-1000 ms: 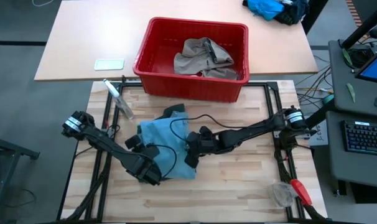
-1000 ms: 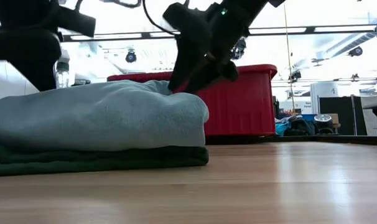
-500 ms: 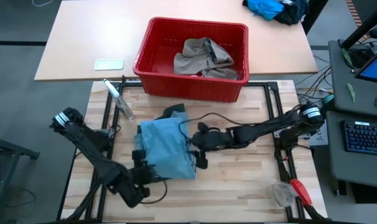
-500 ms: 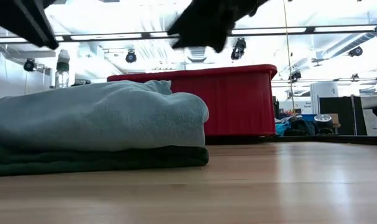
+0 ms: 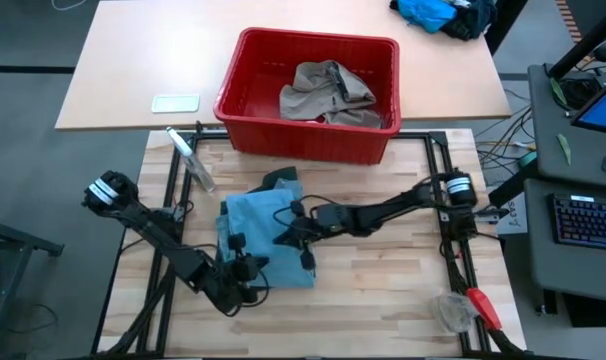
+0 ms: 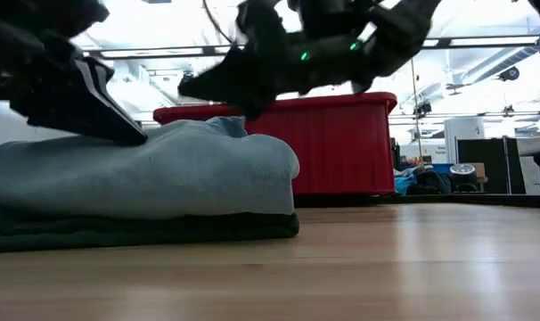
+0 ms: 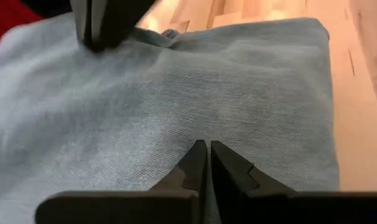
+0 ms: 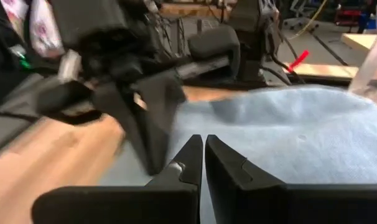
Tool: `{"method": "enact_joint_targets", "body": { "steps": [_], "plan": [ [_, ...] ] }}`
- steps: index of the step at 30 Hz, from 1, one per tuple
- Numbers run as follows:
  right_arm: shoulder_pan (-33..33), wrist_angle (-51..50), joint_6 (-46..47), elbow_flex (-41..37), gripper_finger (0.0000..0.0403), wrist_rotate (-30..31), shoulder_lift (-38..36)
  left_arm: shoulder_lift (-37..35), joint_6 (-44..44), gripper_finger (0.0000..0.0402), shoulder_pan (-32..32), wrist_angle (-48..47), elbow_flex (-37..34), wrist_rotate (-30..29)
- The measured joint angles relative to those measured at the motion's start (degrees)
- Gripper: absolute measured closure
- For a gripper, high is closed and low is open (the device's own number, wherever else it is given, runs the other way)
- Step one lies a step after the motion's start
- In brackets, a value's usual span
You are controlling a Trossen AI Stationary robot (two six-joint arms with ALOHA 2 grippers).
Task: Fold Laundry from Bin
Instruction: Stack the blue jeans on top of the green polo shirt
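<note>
The light blue denim trousers (image 5: pixel 258 225) lie folded on the table, on top of the dark green shorts (image 6: pixel 136 230), whose edge shows at the far side (image 5: pixel 278 180). Behind them stands the red bin (image 5: pixel 245 110) with the khaki piece (image 5: pixel 328 92) lying inside. My left gripper (image 5: pixel 251 266) is shut at the stack's near edge, its tip on the denim (image 7: pixel 207 146). My right gripper (image 5: pixel 285 240) is shut and nearly level over the denim's right part (image 8: pixel 203 140). My left gripper sets its shut fingertips (image 6: pixel 138 135) on the top face of the folded trousers (image 7: pixel 176 124), near their near edge. It comes slanting down from the near left. The trousers lie flat on the shorts. My right gripper's shut tips are close over the denim; whether they touch, I cannot tell.
A clear bottle (image 5: pixel 190 157) lies at the table's far left corner. A red-handled tool (image 5: pixel 483 308) and a clear object (image 5: pixel 451 310) lie near the right front corner. The wood to the right of the stack (image 5: pixel 383 270) is bare.
My left gripper drew back toward the near left corner, then came back in and down onto the denim's near edge, tipping flatter. My right gripper has moved left over the denim and levelled out. The folded stack has stayed where it was.
</note>
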Motion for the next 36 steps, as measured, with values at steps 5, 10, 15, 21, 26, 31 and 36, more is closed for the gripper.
{"method": "enact_joint_targets", "body": {
  "steps": [5,10,15,21,26,31,36],
  "plan": [
    [-1.5,-0.3,-2.3,5.1,0.0394,-1.9,7.4,0.0,-2.7,0.04,-0.4,7.3,-3.7,0.4],
    [-4.2,0.6,-0.4,7.2,0.0394,-2.6,11.7,0.6,-7.7,0.0401,-0.8,7.1,-5.5,2.2],
    [-7.1,0.2,4.0,7.9,0.0394,0.0,11.7,2.6,-10.2,0.0401,-1.4,7.3,-6.3,2.6],
    [-7.6,-2.6,4.3,7.7,0.0394,1.1,11.5,3.5,-12.0,0.0401,-1.5,6.9,-5.5,3.2],
    [-7.5,-5.2,2.3,7.5,0.0394,1.5,8.6,1.9,-6.8,0.0402,-1.7,3.7,-0.4,4.5],
    [-7.5,-10.5,-2.9,7.4,0.0394,2.3,1.5,0.1,-7.6,0.0402,-1.7,-10.1,6.1,3.2],
    [-6.1,-13.6,-9.0,4.7,0.0394,1.7,-4.7,-3.5,-11.2,0.0402,-1.3,-24.4,9.5,-0.2]
  ]
}}
